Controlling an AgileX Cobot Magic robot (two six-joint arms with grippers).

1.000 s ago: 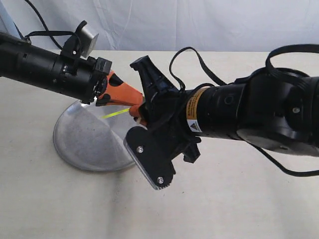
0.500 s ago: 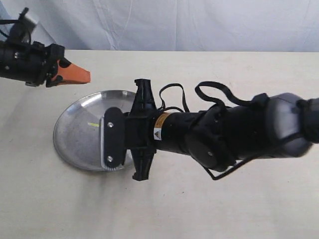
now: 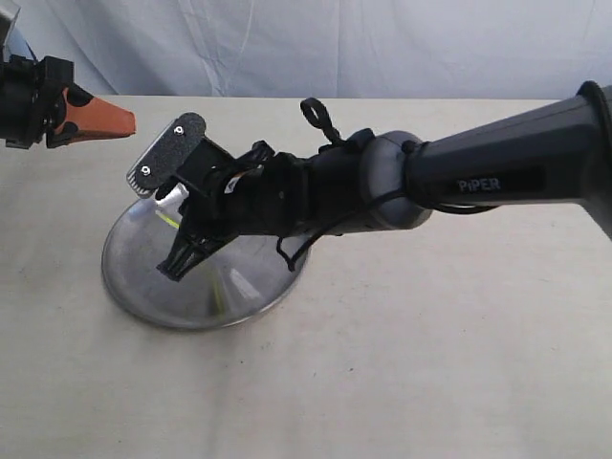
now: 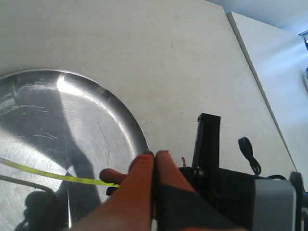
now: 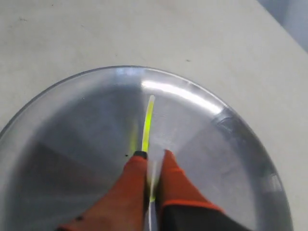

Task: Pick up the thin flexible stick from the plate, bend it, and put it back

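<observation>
The thin flexible stick (image 5: 147, 120) is a neon yellow-green rod running straight out from between the orange fingers of my right gripper (image 5: 154, 155), which is shut on its near end. It hangs low over the plate (image 5: 216, 144), where a faint reflection shows beside it. In the exterior view only a short piece of the stick (image 3: 168, 219) shows, because the right wrist covers the plate (image 3: 143, 277). My left gripper (image 3: 129, 120) is shut and empty, up and to the left of the plate. In the left wrist view, the stick (image 4: 48, 174) crosses the plate (image 4: 96, 115) beyond the left gripper (image 4: 155, 154).
The right arm (image 3: 478, 172) stretches across the beige tabletop (image 3: 430, 363) from the right. A pale cloth backdrop (image 3: 335, 48) hangs behind the table's far edge.
The left gripper has let go of the stick and pulled back up and to the left. The right arm has turned and lowered the stick over the plate.
</observation>
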